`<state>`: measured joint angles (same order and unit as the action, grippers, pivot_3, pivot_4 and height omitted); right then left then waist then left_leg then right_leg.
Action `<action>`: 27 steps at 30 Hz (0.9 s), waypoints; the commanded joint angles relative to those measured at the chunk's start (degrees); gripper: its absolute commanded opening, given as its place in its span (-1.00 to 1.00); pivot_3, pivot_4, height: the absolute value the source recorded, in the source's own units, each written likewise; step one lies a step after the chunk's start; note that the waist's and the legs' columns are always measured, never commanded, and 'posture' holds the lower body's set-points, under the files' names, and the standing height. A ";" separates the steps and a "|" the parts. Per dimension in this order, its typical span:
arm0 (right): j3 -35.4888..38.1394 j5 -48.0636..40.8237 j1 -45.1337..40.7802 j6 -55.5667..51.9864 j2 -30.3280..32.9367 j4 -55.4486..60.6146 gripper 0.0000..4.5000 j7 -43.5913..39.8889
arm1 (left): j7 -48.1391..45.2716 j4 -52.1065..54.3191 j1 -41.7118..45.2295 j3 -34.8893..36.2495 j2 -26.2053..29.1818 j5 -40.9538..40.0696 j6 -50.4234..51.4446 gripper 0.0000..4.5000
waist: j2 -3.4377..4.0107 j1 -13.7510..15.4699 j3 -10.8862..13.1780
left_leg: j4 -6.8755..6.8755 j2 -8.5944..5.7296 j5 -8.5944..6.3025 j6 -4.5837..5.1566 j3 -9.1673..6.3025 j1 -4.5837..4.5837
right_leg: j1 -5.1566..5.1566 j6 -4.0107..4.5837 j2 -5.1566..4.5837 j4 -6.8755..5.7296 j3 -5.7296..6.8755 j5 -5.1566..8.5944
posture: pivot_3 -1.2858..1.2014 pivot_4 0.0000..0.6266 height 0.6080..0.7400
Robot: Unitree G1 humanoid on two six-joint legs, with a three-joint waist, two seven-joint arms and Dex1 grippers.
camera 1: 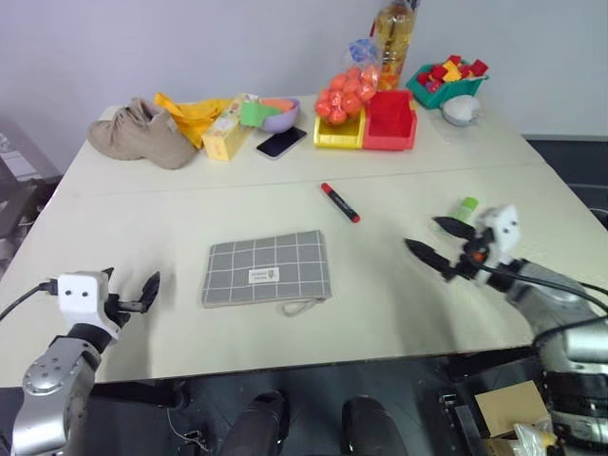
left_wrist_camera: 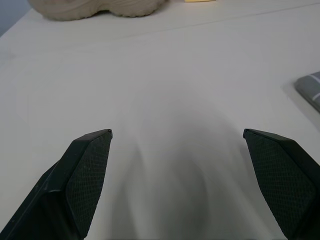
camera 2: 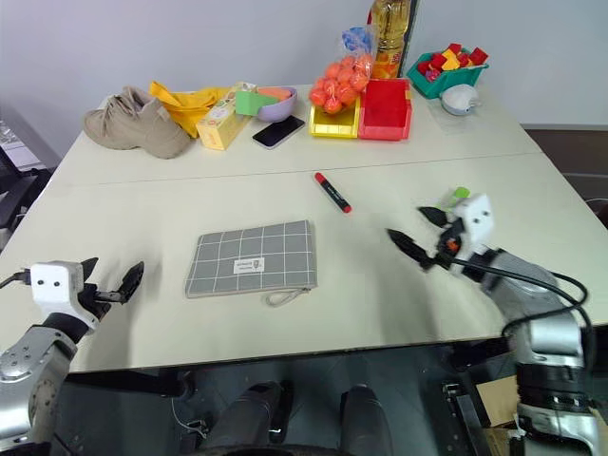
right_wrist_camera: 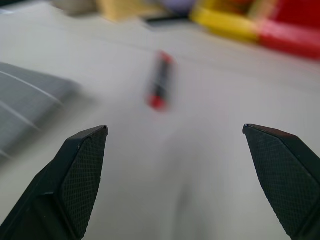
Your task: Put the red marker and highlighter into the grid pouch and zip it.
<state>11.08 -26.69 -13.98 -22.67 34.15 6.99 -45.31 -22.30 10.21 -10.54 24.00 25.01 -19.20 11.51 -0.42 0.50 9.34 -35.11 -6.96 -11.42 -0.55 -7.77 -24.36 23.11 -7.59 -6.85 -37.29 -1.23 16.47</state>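
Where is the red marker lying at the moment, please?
In the head views the red marker lies loose on the table near its middle, beyond the grid pouch and toward the robot's right, in front of the yellow bin.

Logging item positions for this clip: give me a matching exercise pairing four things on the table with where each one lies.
Things:
1. red marker
2. highlighter
3. grid pouch
4. beige shoe

Places:
A. far left corner of the table
B. near middle, flat, between the two arms
C. just behind the right pincer
D. mid-table, beyond the pouch, in front of the yellow bin

Pairs: 1-D, 2-C, 3-B, 4-A
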 commanded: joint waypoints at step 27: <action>-28.22 18.60 -13.69 -6.64 -15.69 -9.36 -0.99 9.98 | -14.11 -9.52 0.68 -6.90 11.92 12.39 -23.18 1.00 | -0.03 -0.05 -0.01 | 0.07 -0.05 -0.01 0.00 -0.03 0.07 | 0.22 0.04 0.07 0.04 0.05 -0.05 | 0.03 -0.52 1.00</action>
<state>-16.61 -8.66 -27.02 -29.56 19.31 -1.74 -35.17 -35.12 1.88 -11.09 17.27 35.56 -8.34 -7.48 -0.44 0.44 9.33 -35.04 -7.01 -11.43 -0.54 -7.81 -24.28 23.32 -7.54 -6.78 -37.24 -1.17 16.42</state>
